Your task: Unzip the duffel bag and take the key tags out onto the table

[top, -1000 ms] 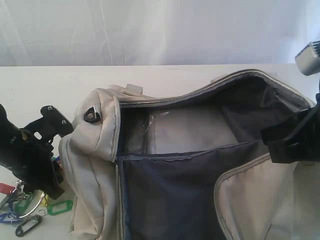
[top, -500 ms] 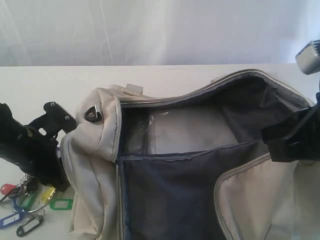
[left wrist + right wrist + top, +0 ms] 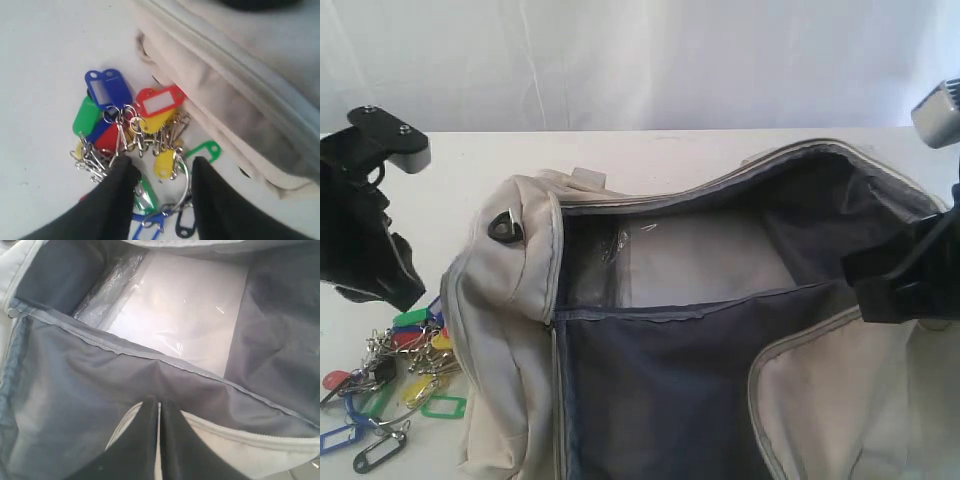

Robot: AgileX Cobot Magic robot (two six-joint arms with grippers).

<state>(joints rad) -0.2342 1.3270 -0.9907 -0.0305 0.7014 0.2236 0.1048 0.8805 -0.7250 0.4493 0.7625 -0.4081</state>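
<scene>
The bag (image 3: 510,330) lies on the table (image 3: 450,160) with its main opening unzipped and gaping, so the dark grey lining (image 3: 75,405) and a pale flat panel under clear plastic (image 3: 185,305) on its floor are in plain sight. A black D-ring (image 3: 504,228) sits on the bag's left end. The key tags (image 3: 405,360) are out of the bag and rest in a loose heap on the table just beside that left end. In the left wrist view the bunch (image 3: 130,125) spreads out with blue, red, green, yellow and black tags tangled among metal rings, and the red one lies right against the bag's cream edge. The left gripper (image 3: 400,290) hangs above the heap, clear of it. Its jaws stand moderately apart with nothing between them, and in its own view (image 3: 162,165) the tags show through the gap on the white surface below. The right gripper (image 3: 860,290) is at the bag's right side, at the near rim of the opening. Its jaws are pressed together (image 3: 159,402), with only a thin slit between the black fingers (image 3: 145,440). Their tips meet the grey lining where its creases gather, so they seem to pinch the fabric of the bag. A white curtain (image 3: 640,60) hangs behind the table.
</scene>
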